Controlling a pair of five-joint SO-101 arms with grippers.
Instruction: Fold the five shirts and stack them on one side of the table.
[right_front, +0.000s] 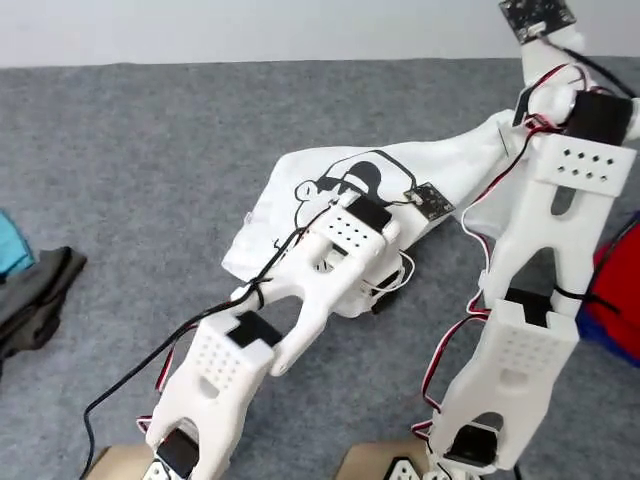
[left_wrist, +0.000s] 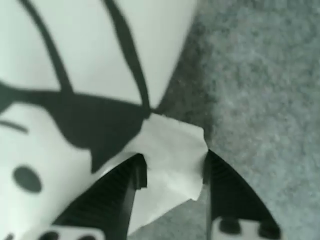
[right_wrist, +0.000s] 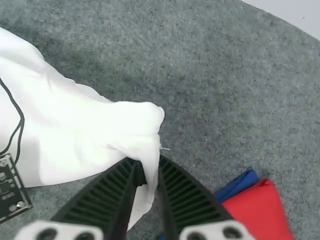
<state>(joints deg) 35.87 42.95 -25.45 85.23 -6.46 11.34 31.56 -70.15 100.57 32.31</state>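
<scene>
White shirt (right_front: 290, 200), one, on grey worktop (right_front: 130, 150): your left pincer (left_wrist: 172, 170) closing on its printed-side edge, right pincer (right_wrist: 147, 175) clamped on its plain end; long axis spans them.

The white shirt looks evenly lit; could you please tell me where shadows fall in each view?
Left wrist view: the shirt casts a dark band on the carpet along its edge. Right wrist view: a faint shadow beside its fold. High view: soft shadow under the left arm, no glare.
</scene>
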